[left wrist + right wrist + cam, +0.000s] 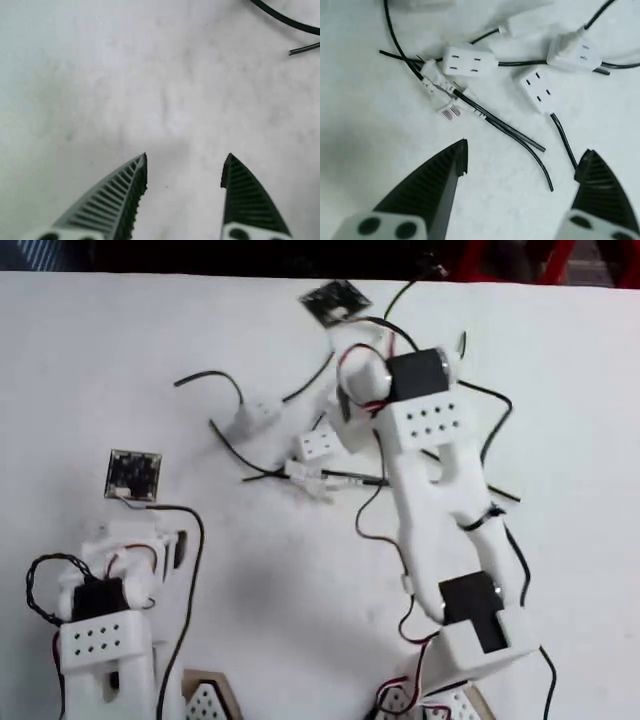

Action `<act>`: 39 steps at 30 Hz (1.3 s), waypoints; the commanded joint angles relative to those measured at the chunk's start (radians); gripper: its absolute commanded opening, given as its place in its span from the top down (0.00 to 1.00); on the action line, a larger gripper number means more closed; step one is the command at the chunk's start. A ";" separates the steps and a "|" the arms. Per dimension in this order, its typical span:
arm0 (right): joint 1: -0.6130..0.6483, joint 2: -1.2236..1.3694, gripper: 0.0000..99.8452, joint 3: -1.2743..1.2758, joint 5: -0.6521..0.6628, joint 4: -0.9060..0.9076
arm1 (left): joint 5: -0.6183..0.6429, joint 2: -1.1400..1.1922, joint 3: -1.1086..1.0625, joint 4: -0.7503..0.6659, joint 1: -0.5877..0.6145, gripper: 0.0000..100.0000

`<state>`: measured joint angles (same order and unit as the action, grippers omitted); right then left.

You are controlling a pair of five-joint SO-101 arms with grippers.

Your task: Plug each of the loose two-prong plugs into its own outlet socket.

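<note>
White two-prong plugs (442,90) lie loose just beside white outlet sockets (470,61)

Bright, diffuse light washes the white table (560,360); a faint, soft grey shadow lies under the left gripper (187,156).

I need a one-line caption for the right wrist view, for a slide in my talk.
Right gripper, jaws open, hovers over loose two-prong plugs lying unplugged beside white outlet sockets.
</note>
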<state>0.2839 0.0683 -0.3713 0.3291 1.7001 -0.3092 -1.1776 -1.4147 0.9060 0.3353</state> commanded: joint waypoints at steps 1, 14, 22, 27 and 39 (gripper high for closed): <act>-0.059 -0.051 0.67 0.095 0.061 -0.068 | -0.011 -0.018 0.006 -0.021 0.008 0.76; 0.016 -0.053 0.67 0.601 -0.057 -0.538 | -0.011 -0.018 0.006 -0.021 0.008 0.76; 0.137 -0.053 0.67 0.700 -0.143 -0.682 | -0.011 -0.018 0.006 -0.021 0.008 0.76; 0.249 -0.053 0.67 0.706 -0.147 -0.684 | -0.011 -0.018 0.006 -0.021 0.008 0.76; 0.234 0.162 0.77 0.582 -0.117 -0.763 | -0.012 -0.018 0.006 -0.021 0.008 0.76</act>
<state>0.5447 0.2048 0.3053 0.1910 0.8807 -0.3092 -1.1776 -1.4147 0.9060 0.3353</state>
